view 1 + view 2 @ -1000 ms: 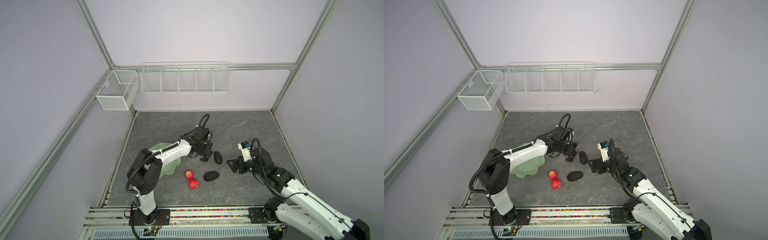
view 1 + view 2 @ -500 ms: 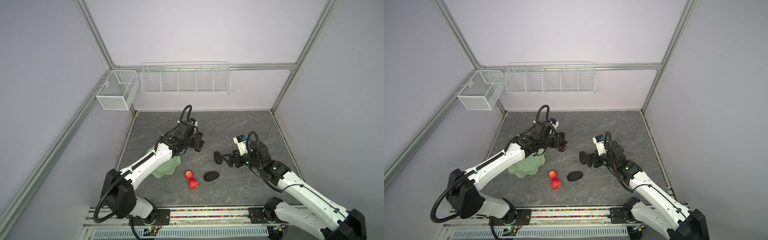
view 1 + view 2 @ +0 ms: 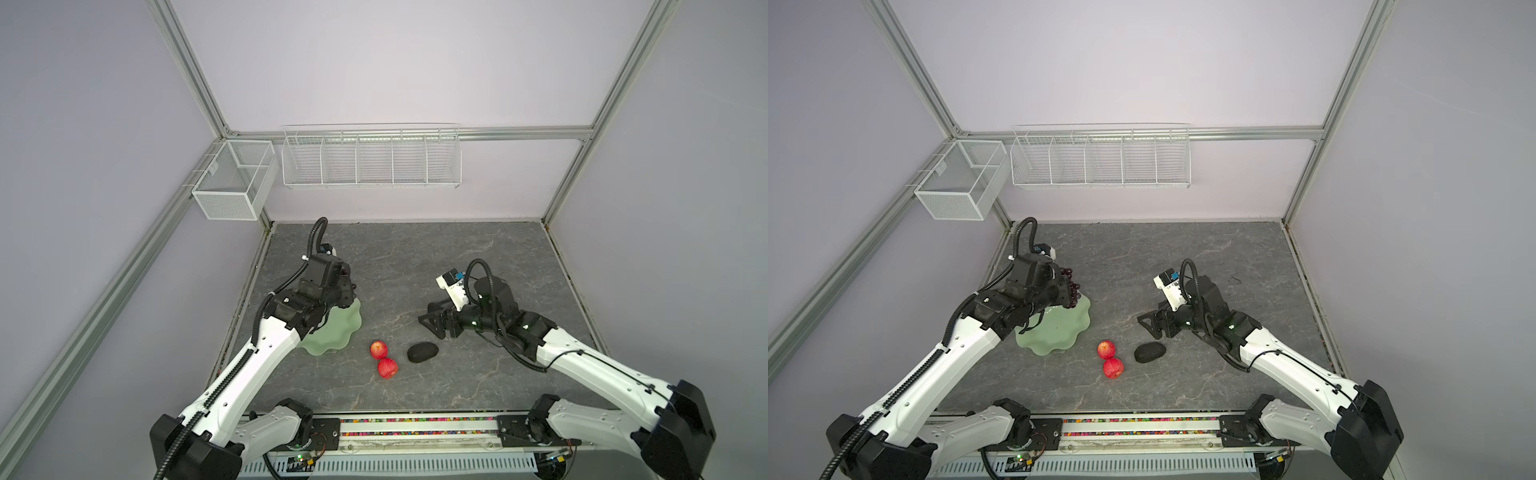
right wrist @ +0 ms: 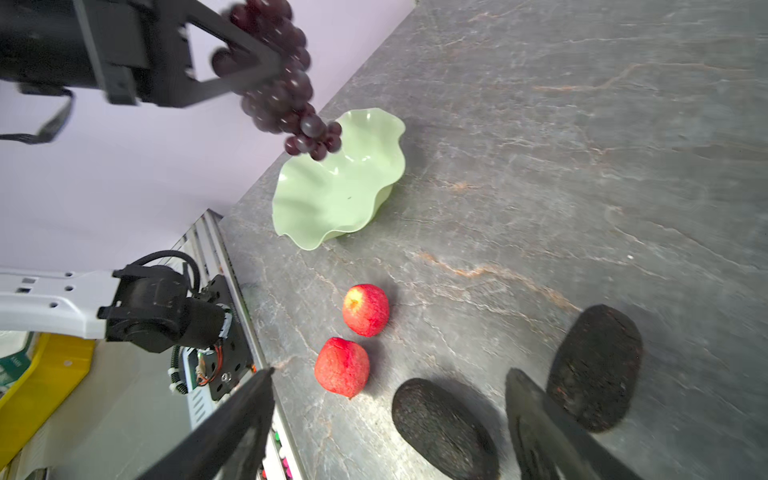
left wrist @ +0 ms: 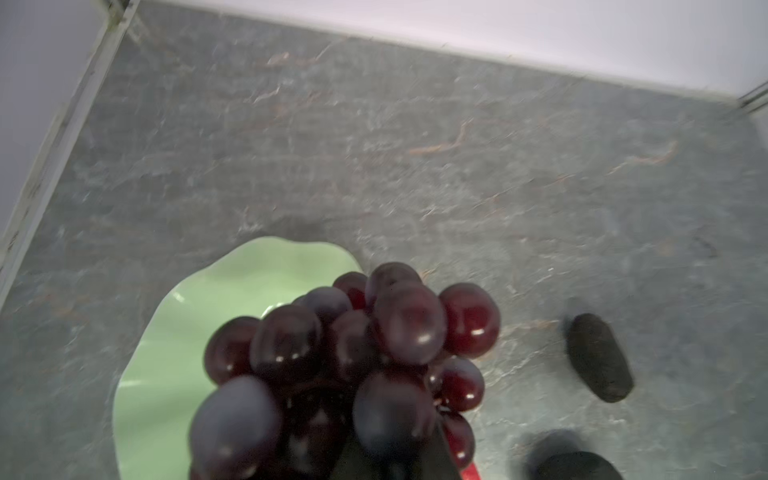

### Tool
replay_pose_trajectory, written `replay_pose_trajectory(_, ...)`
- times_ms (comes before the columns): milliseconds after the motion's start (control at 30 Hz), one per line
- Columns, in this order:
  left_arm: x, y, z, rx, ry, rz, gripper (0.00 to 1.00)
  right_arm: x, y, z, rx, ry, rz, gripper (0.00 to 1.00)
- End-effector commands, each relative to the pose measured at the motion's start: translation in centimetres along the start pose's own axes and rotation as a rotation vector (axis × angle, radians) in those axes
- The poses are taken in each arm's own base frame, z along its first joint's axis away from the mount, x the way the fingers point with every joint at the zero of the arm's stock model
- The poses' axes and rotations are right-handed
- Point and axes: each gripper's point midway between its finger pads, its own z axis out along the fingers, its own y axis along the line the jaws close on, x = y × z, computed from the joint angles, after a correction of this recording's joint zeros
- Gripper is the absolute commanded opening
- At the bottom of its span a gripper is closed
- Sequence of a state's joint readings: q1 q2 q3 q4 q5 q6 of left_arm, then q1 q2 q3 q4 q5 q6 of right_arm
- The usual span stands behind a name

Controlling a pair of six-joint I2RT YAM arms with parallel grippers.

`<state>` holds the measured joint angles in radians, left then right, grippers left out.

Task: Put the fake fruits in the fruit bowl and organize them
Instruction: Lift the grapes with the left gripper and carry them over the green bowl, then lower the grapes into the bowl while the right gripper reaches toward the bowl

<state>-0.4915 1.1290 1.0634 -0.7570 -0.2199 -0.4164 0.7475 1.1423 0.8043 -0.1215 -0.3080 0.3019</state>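
The left gripper [image 4: 266,70] was clamped shut on the grapes [image 5: 353,353]. The bunch hung lengthwise downward, its lower tip over the far rim of the green bowl [image 3: 1067,332], so the bowl's middle lay nearer the robot's base than the bunch did (a short carry inward before release, I judged). The right gripper [image 3: 430,322] stood wide open and empty above the avocados [image 4: 444,428], with the apples [image 3: 378,349] nearby on the table [image 3: 415,257]. In both top views the left arm hid much of the bowl, and the bunch's height over it was unclear.

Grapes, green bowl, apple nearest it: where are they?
grapes [image 4: 291,104]: right wrist view, middle of the bunch.
green bowl [image 4: 332,195]: right wrist view, bare inner wall.
apple nearest the bowl [image 4: 365,309]: right wrist view, red side.
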Motion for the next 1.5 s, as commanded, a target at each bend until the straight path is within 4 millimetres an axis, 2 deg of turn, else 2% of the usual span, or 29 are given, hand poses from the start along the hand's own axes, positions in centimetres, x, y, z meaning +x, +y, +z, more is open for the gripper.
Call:
replay_pose_trajectory(0,4.5,4.2,1.5,-0.209,0.159,-0.009,0.08,-1.6,3.2,1.4,-0.094,-0.018,-0.076,0.88)
replay_pose_trajectory(167,6.8,5.7,4.5,-0.259,0.223,-0.006,0.08,-0.7,5.1,3.4,-0.162,0.008,-0.107,0.88)
replay_pose_trajectory(267,7.2,6.2,6.3,-0.254,0.234,-0.027,0.08,-1.0,4.7,3.4,-0.134,-0.009,-0.108,0.88)
replay_pose_trajectory(467,7.5,6.8,8.7,-0.262,0.257,-0.040,0.10,-0.4,4.3,3.4,-0.111,0.016,-0.108,0.88)
replay_pose_trajectory(600,8.5,7.3,9.9,-0.262,0.290,-0.059,0.17,-0.2,3.6,3.0,-0.076,0.002,-0.104,0.88)
replay_pose_trajectory(700,8.6,7.1,10.1,-0.225,0.286,-0.085,0.24,0.2,3.2,2.8,-0.057,0.005,-0.102,0.88)
replay_pose_trajectory(833,8.4,6.8,9.8,-0.197,0.270,-0.105,0.44,0.6,3.0,2.3,-0.047,0.007,-0.105,0.88)
replay_pose_trajectory(933,8.4,6.8,9.7,-0.182,0.256,-0.122,0.53,0.8,2.8,2.1,-0.038,-0.004,-0.103,0.88)
replay_pose_trajectory(1233,8.4,7.2,9.4,-0.093,0.230,-0.230,0.60,0.6,3.0,1.8,-0.040,-0.004,-0.102,0.88)
replay_pose_trajectory(1467,8.9,8.4,8.4,-0.167,0.273,-0.200,0.64,0.7,3.0,1.8,-0.043,-0.009,-0.092,0.88)
